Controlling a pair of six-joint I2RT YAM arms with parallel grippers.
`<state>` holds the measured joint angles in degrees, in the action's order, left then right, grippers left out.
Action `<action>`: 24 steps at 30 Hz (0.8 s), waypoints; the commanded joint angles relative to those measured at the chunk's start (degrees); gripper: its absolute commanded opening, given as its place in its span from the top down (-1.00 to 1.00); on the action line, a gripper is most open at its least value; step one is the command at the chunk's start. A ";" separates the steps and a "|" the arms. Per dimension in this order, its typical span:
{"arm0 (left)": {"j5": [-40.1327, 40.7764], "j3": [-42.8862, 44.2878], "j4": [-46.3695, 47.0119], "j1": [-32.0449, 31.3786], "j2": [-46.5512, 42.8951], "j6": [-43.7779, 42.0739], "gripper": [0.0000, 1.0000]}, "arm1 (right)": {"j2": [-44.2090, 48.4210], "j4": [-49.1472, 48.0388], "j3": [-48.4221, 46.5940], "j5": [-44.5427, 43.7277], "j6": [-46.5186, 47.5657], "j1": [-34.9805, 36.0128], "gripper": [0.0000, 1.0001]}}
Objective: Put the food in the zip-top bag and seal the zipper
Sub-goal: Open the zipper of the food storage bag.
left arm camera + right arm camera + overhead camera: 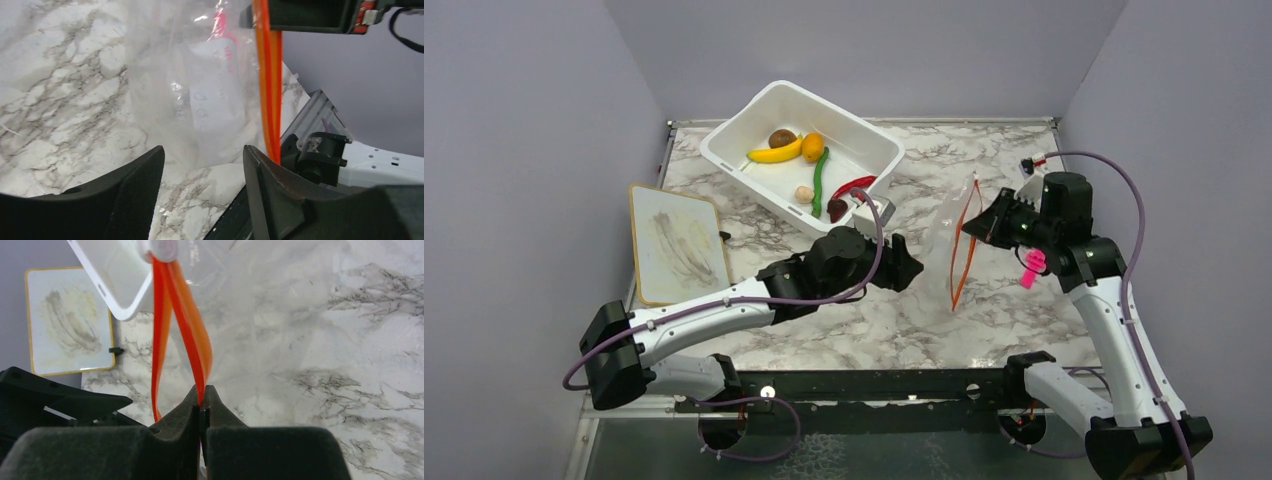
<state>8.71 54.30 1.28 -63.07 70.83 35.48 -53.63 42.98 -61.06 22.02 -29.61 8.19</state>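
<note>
From above, a board [679,243] lies by the bench's [904,320] left edge. The tub [849,122] sits at the far middle and holds all the food: banana [776,153], ball [782,138], orange [813,146], pod [821,182], chili [854,185], mushroom [804,194] and a dark red piece [837,208]. The left gripper [909,265] hovers mid-bench, just left of the bag [944,240]. Its own camera adds what the top view cannot: the fingers [140,185] are spread wide with nothing between them, and the crinkled bag is right ahead. The bag stands on edge right of centre, mouth gaping, with the zipper [964,250] split into two strips. The right gripper [974,228] meets it from the right. Only the right wrist view shows the jaws pressed together on one strip, the other hanging free. Marble shows between the bag and the near edge, and toward the far right corner.
</note>
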 commanded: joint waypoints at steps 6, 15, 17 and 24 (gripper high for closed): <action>-7.67 2.58 2.90 0.14 2.73 -1.31 -0.64 | -3.84 -0.21 2.81 -2.17 4.45 2.12 0.98; -7.37 9.60 3.57 1.04 7.78 -5.70 -0.79 | -4.81 -3.27 -0.73 1.86 0.63 5.72 0.98; -4.32 12.14 1.09 1.03 9.45 -7.40 -0.80 | -4.23 -4.14 -0.96 2.04 -0.18 5.91 0.98; -0.33 19.27 -3.34 1.05 15.29 -14.10 -0.87 | -4.05 -4.42 -1.21 2.13 -0.09 6.05 0.98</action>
<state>5.72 70.15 0.45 -62.19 83.74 26.74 -58.37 40.34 -60.66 22.79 -29.28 13.89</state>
